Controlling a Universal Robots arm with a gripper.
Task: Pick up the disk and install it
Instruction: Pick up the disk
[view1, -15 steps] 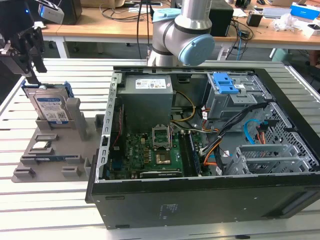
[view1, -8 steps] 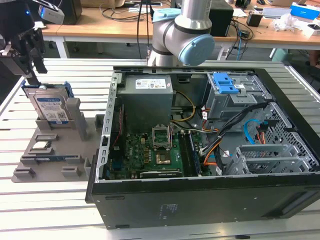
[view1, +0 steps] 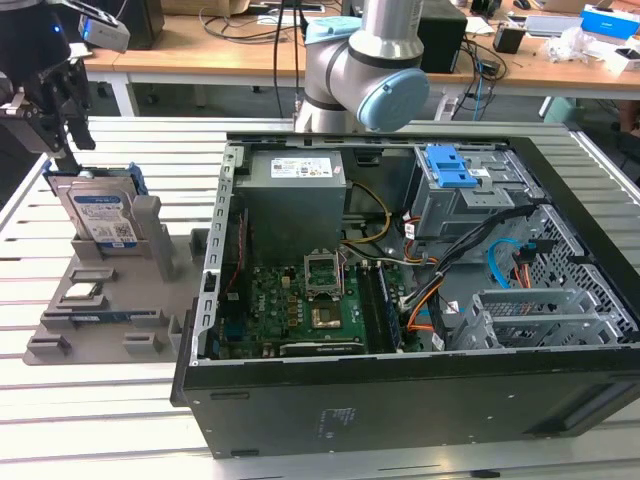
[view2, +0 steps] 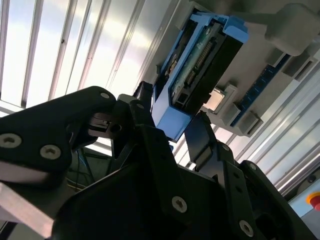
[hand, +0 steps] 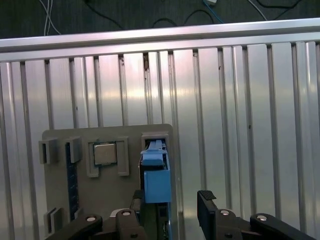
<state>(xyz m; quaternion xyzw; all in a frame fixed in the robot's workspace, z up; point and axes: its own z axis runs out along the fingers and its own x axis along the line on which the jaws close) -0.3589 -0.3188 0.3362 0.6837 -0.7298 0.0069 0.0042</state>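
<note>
Flat silver disk (view1: 100, 215) in glossy blue plastic frame, upright in matte grey holder (view1: 110, 332), black angular gripper (hand: 171, 197) above holder — jaws spread astride disk, unclamped.

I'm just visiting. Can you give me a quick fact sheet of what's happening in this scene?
Disk: stands on edge in the grey holder, on the exterior view's left
End effector: open, straddling the disk's top edge, not gripping
Computer case: open, lying on the table beside the holder
Chip: sits in the holder, untouched
</note>
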